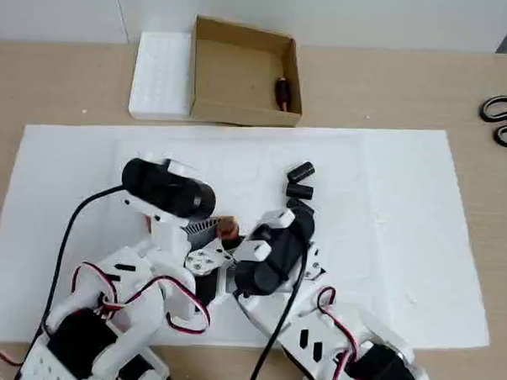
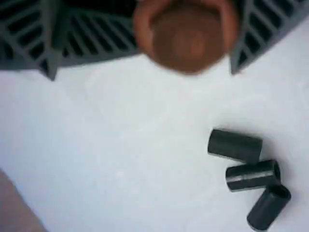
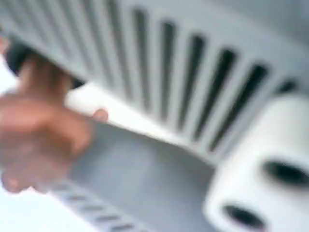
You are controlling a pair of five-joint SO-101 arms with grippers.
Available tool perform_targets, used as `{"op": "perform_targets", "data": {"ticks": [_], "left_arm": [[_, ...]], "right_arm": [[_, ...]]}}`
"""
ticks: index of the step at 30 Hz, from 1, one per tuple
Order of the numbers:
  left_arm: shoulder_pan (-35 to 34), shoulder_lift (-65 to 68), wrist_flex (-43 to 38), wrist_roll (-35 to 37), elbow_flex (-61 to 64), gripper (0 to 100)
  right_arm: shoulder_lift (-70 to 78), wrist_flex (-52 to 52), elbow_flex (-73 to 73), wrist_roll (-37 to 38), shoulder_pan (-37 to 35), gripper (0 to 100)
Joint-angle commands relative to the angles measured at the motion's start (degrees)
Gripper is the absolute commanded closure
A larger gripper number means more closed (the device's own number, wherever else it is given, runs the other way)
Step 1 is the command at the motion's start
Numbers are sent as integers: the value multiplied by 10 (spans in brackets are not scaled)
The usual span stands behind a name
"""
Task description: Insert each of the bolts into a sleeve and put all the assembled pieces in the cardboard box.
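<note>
A copper-brown round-headed metal bolt (image 2: 186, 36) sits at the dark grey ribbed fingers (image 2: 72, 34) of the right hand (image 1: 221, 233), with its blunt head facing out past the fingertips. The bolt is held just above a white paper sheet (image 1: 403, 239).

The right hand (image 1: 251, 242) is just beside the left hand, close against the left hand's ribbed finger. Whether its own fingers are apart or together cannot be told.

Out beyond the left hand's fingertips, three short black cylindrical sleeves (image 2: 235, 145) lie loose on the paper. They form a tight cluster, each just beside the next, and are clear of both hands. In the high view, the sleeve nearest the hands lies right by the right arm's white wrist parts.

Farther ahead of both hands, past the sleeves and off the far edge of the paper, stands the open brown cardboard box (image 1: 210, 70). One dark assembled bolt-and-sleeve piece (image 1: 282, 92) lies inside it against the wall on the right hand's side. A white foam block (image 1: 160, 76) touches the box's wall on the left hand's side.

The paper covers much of the light wooden counter (image 1: 56, 80). Well away on the right hand's side, at the counter's edge, lies a pair of black-handled scissors (image 1: 505, 117).
</note>
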Motion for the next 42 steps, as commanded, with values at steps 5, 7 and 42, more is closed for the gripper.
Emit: {"op": "perform_targets", "data": {"ticks": [5, 7, 42], "left_arm": [[-4, 4, -2, -18, -1, 786], [-9, 4, -4, -19, -3, 786], [-280, 228, -125, 8, -276, 786]], "right_arm": [[-2, -16, -7, 5, 1, 995], [-2, -16, -4, 5, 1, 995], [37, -90, 89, 4, 211, 995]]}}
